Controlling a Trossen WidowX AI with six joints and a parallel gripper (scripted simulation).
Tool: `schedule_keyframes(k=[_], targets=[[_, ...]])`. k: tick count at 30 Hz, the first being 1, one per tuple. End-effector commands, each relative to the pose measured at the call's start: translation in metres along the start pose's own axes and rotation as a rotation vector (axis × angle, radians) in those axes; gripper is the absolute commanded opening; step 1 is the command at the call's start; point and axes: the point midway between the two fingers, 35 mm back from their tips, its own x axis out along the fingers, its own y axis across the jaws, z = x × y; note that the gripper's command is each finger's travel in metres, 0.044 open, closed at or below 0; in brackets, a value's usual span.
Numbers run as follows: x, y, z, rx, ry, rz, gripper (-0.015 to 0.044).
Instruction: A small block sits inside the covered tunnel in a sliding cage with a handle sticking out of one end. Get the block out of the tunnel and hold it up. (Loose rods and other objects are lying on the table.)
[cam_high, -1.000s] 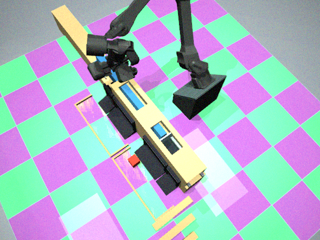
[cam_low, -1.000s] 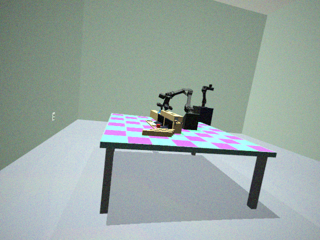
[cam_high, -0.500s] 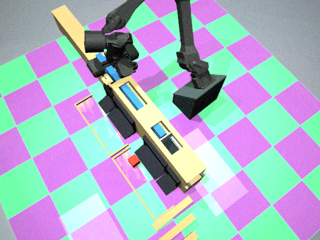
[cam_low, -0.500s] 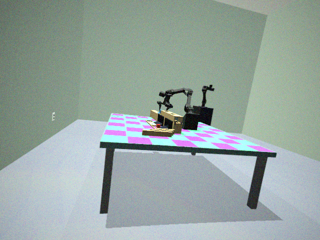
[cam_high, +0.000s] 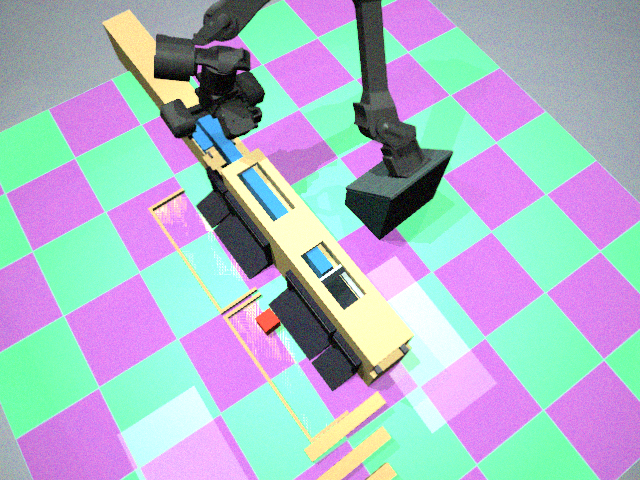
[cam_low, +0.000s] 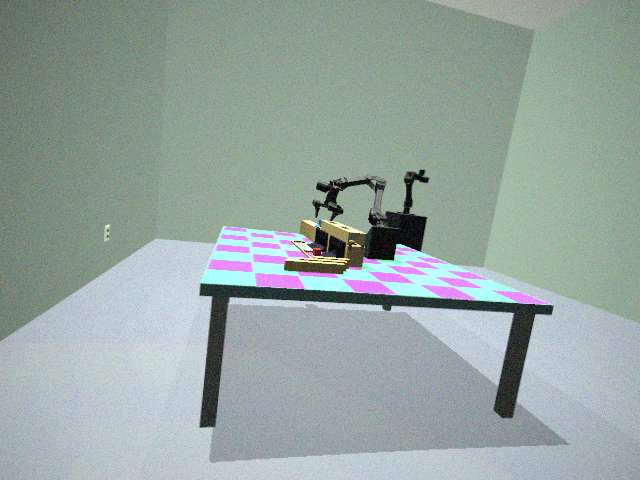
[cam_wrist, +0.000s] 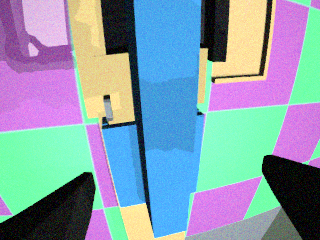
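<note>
My gripper (cam_high: 209, 122) (cam_low: 325, 217) (cam_wrist: 182, 174) is open above the outer end of the blue handle (cam_high: 219, 138) (cam_wrist: 167, 100), one finger on each side and nothing between them. The handle sticks out of the far end of the wooden tunnel (cam_high: 295, 227) (cam_low: 343, 228). Blue parts also show through both roof windows. In the nearer window, a white crossbar (cam_high: 330, 272) and a white rail of the cage show beside a dark space, with no block visible there. A small red block (cam_high: 267, 321) (cam_low: 316, 252) lies outside the tunnel, beside the black flaps.
Black flaps (cam_high: 301, 322) lie along the tunnel's left side. A thin wooden border (cam_high: 266, 379) runs outside them, around the red block. Several wooden bars (cam_high: 346, 426) (cam_low: 315, 266) lie past the tunnel's near end. A long wooden beam (cam_high: 149, 69) extends beyond the handle. The arm's dark base (cam_high: 398, 193) stands right.
</note>
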Motion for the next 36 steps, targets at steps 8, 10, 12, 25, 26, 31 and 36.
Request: schedule_keyframes(k=[8, 10, 12, 25, 26, 31, 36], targets=[[0.015, 0.002, 0.003, -0.002, -0.003, -0.002, 0.0440], [0.018, 0.002, 0.003, -0.002, -0.002, -0.003, 0.0440], [0.021, 0.003, 0.004, -0.002, -0.002, -0.003, 0.0440], [0.029, 0.004, 0.003, 0.005, 0.003, -0.003, 0.0328], [0.029, 0.004, 0.003, 0.005, 0.003, -0.003, 0.0322], [0.029, 0.004, 0.003, 0.005, 0.003, -0.003, 0.0288], [0.029, 0.004, 0.003, 0.005, 0.003, -0.003, 0.0255]])
